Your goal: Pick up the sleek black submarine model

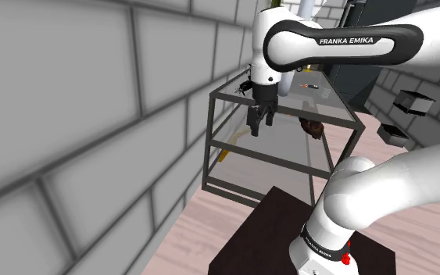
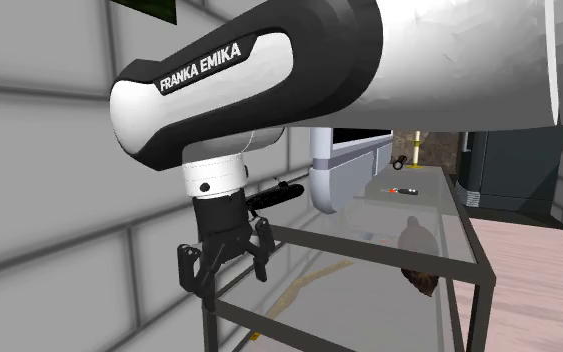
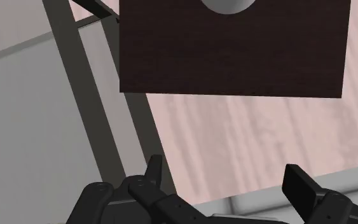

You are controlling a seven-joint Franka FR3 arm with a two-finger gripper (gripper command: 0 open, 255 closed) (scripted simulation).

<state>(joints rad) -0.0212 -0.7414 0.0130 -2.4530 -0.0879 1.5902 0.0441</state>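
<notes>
Open, empty pincer (image 2: 231, 282) hangs by glass-topped table (image 1: 208, 141) beside grey block wall (image 1: 69, 117).

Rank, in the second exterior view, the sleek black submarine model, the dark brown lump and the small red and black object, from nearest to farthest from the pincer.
Measured from the open pincer:
1. Sleek black submarine model: just behind the pincer, on the wall side.
2. Dark brown lump: toward this view's right.
3. Small red and black object: farthest back.

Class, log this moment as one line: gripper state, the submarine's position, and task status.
gripper: fingers open, nothing between | submarine: on glass table near wall, not held | pick: not yet done
</notes>
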